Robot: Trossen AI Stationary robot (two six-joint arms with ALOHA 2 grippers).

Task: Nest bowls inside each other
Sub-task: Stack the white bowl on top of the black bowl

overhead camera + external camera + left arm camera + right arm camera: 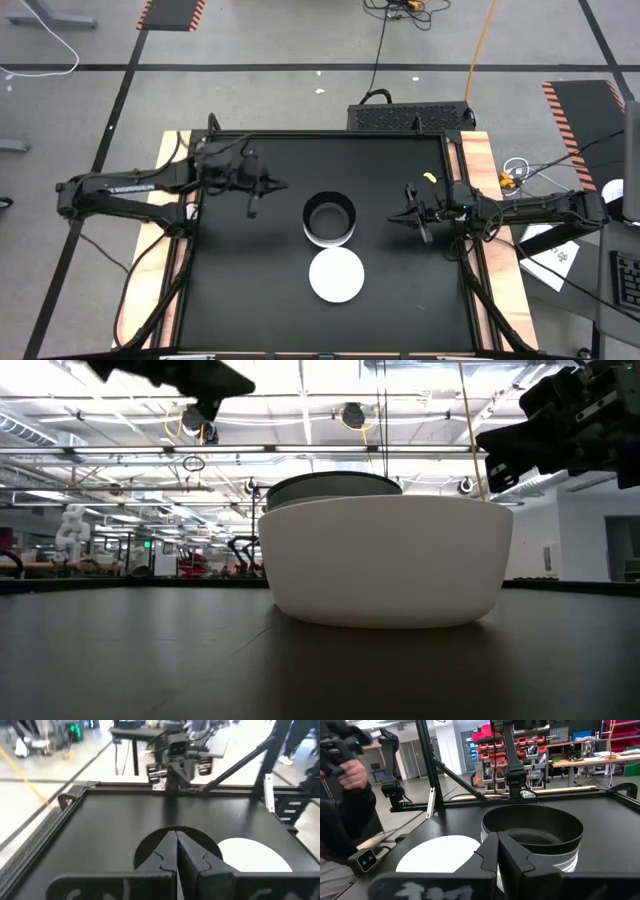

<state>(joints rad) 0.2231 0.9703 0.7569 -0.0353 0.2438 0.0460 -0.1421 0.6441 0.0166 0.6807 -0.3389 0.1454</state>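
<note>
Black table (240,290) | stacked bowls (329,220) (no readable labels) | both grippers clenched, empty

From above I get even, diffuse light; the matte black worktop (250,290) swallows it with no glare and barely any shadow under the arms. The white bowl (336,276) is the brightest thing there, nearly blown out, its rim hard to read. At table height the ceiling strip lights (330,400) flare behind everything, so I see both arms as dark silhouettes, while the near white bowl fills the frame and looks soft, with a broad shadow beneath it. My left wrist feed is blurred throughout and washed out in the far room. The right wrist feed is sharper; the black bowl (535,832) shows a soft sheen on its rim, though the end effector (497,865) up close is out of focus.
</note>
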